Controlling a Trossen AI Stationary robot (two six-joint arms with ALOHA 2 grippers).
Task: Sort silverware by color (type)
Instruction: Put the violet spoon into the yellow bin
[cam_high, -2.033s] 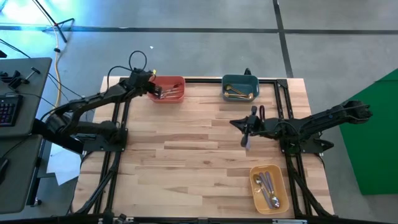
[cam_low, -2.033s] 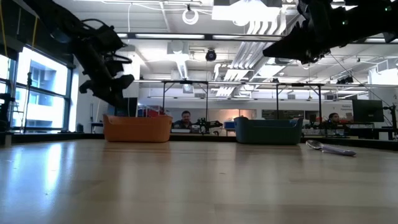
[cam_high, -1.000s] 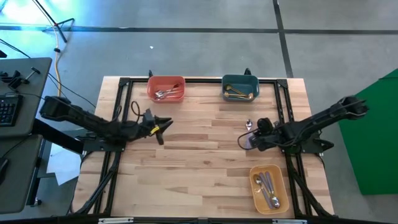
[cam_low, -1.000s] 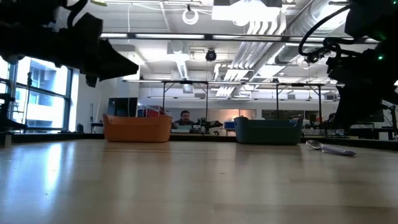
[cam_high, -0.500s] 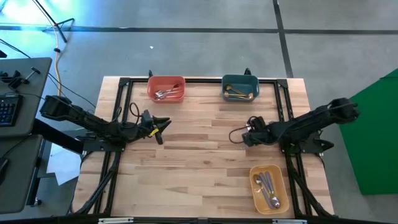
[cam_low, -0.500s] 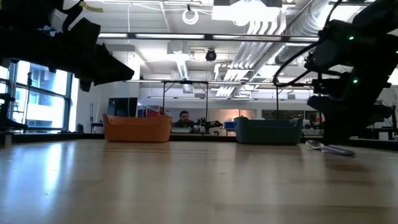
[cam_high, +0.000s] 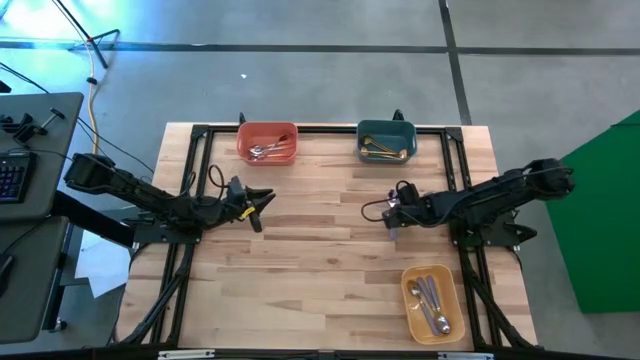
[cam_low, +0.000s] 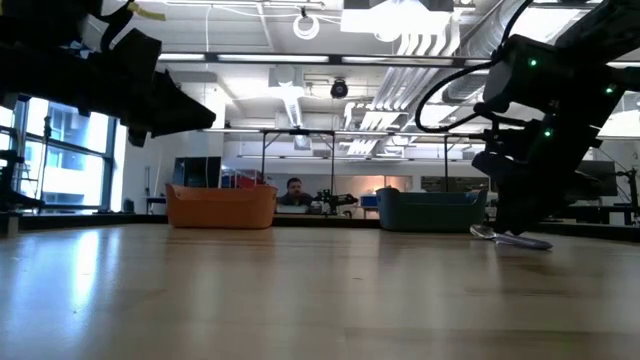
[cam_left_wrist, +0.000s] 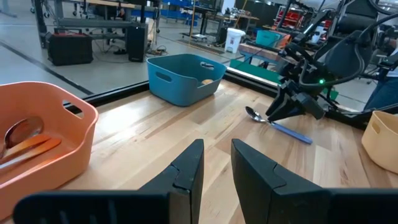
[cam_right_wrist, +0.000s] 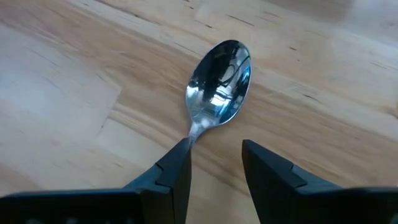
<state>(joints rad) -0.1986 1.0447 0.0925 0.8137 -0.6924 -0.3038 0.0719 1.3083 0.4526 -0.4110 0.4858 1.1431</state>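
One shiny metal spoon with a purple handle (cam_right_wrist: 219, 76) lies loose on the wooden table (cam_high: 320, 250).
Right gripper (cam_right_wrist: 214, 163) spread over its handle; left gripper (cam_left_wrist: 214, 165) spread, well apart from it.

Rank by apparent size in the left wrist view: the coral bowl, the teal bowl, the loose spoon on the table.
1. Coral bowl, largest, though nearest the camera.
2. Teal bowl, so its true size against the coral one is unsure.
3. Purple-handled spoon, clearly smallest.

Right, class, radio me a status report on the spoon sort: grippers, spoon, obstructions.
Right gripper open, low over the purple-handled spoon, one fingertip over its neck. Left gripper open, idle, left of table centre. Spoon flat on table; nothing blocking.
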